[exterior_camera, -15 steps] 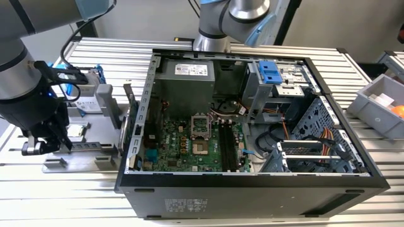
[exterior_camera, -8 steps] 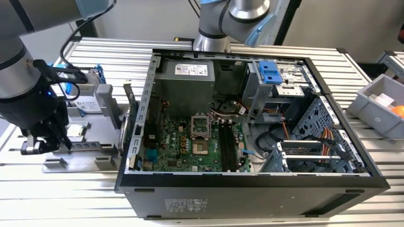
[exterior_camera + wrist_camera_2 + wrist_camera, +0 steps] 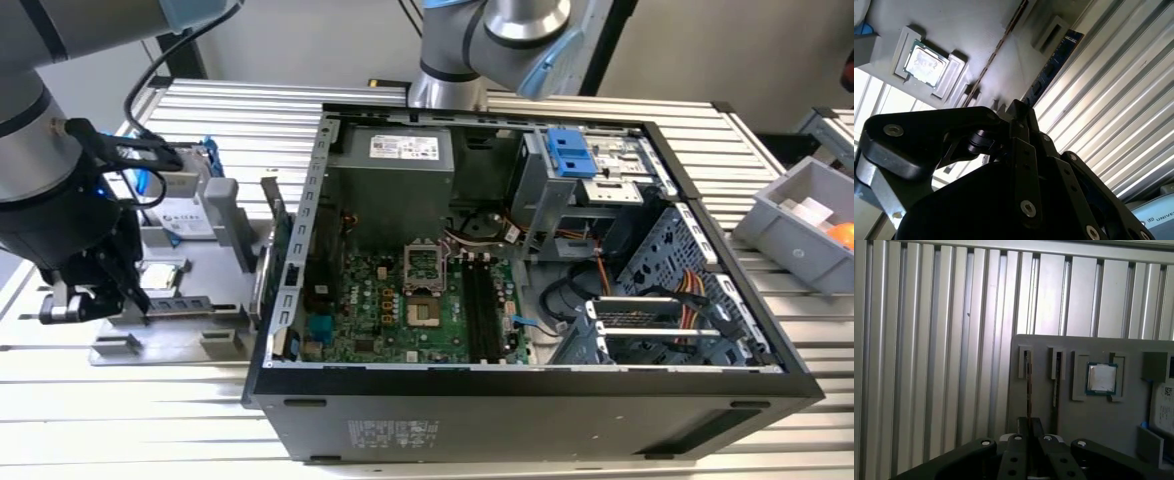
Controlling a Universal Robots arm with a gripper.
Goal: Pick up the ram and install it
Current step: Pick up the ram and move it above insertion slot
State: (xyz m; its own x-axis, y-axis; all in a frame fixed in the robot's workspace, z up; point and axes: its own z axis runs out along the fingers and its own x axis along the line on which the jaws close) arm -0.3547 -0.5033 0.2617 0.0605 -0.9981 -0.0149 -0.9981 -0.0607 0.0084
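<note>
The ram (image 3: 1053, 67) is a long dark board with black chips, held on edge in my gripper above the grey parts holder (image 3: 979, 30). In the first wrist view it shows edge-on as a thin strip (image 3: 1056, 382), with a second thin strip (image 3: 1028, 377) in the slot beside it. In the exterior view the ram (image 3: 262, 285) is at my gripper's fingertips, over the holder. My gripper (image 3: 67, 305) hangs over the holder's near corner. Its fingertips (image 3: 1029, 424) are closed on the ram.
A square silver CPU (image 3: 1101, 377) lies in a recess of the holder, and a hard drive in a blue frame (image 3: 187, 205) stands behind it. The open computer case (image 3: 534, 385) holds the motherboard with black memory slots (image 3: 481, 310). A grey bin (image 3: 807, 225) sits at the exterior view's right.
</note>
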